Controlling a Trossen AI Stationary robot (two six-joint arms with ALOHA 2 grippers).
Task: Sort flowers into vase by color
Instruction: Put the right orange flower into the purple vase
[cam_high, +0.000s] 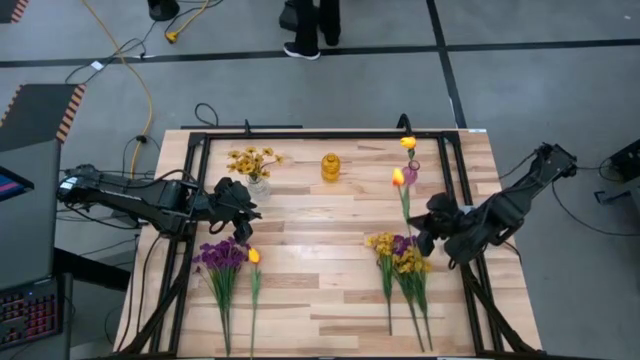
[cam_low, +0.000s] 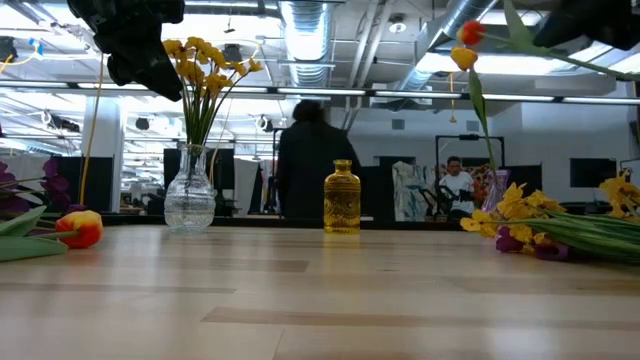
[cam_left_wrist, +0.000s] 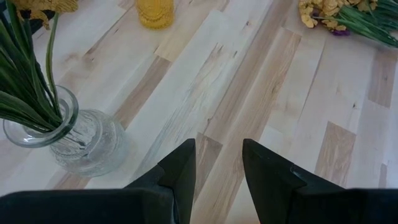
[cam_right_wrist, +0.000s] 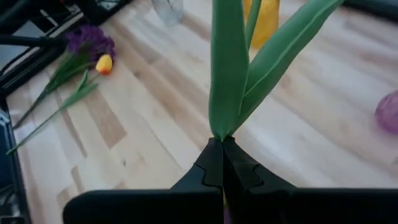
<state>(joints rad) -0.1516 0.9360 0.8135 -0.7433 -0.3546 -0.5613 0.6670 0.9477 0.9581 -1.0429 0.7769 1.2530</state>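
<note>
Tulip stem (cam_right_wrist: 229, 81) clamped in right pincer (cam_right_wrist: 222, 163); left pincer (cam_left_wrist: 217, 168) open beside glass vase (cam_left_wrist: 74, 140).

person's legs (cam_high: 308, 25) beyond table (cam_high: 330, 290)

The pale butcher-block wooden tabletop (cam_high: 320, 215) carries 3 vessels near its far edge: a clear round glass vase (cam_high: 259, 187) holding yellow small-blossom stems toward the left, a small amber glass bottle (cam_high: 331, 167) at the middle, and a small purple vase holding a yellow tulip toward the right. By the near left corner lie a purple flower bunch (cam_high: 222, 262) and, just beside it, 1 orange-yellow tulip (cam_high: 254, 262). Toward the near right lies a mixed heap of yellow and purple bunches (cam_high: 402, 262).
</note>
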